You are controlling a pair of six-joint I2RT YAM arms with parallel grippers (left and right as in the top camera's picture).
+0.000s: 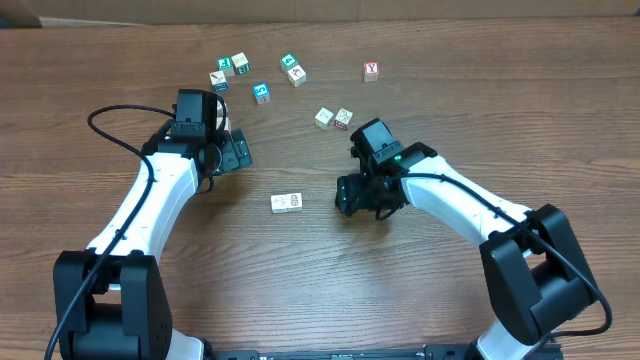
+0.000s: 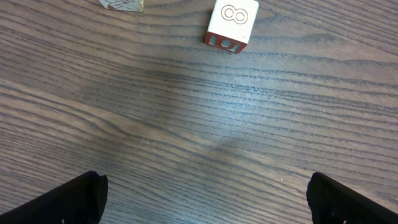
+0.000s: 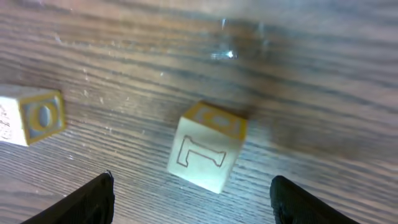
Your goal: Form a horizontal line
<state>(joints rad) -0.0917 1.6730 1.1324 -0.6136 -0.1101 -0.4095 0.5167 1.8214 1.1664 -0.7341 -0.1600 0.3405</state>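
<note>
The horizontal line [image 1: 287, 203] is a short row of two touching white cubes at the table's middle. Just right of it, my right gripper [image 1: 350, 197] stands low over the wood. In the right wrist view a pale cube with an outlined letter [image 3: 208, 149] sits tilted ahead of the right gripper [image 3: 193, 200]. Its near corner reaches between the fingertips [image 3: 93, 199] with gaps on both sides. The row's end cube [image 3: 34, 116] shows at the left. My left gripper [image 1: 240, 152] is open over bare wood [image 2: 205, 200]. A red Y cube [image 1: 371, 71] lies far back.
Several loose cubes with teal and blue faces [image 1: 240, 70] lie at the back left. Two pale cubes [image 1: 333, 118] sit behind my right arm. In the left wrist view a white cube with a figure eight [image 2: 231, 23] lies ahead, with another cube [image 2: 121, 4] at the top edge.
</note>
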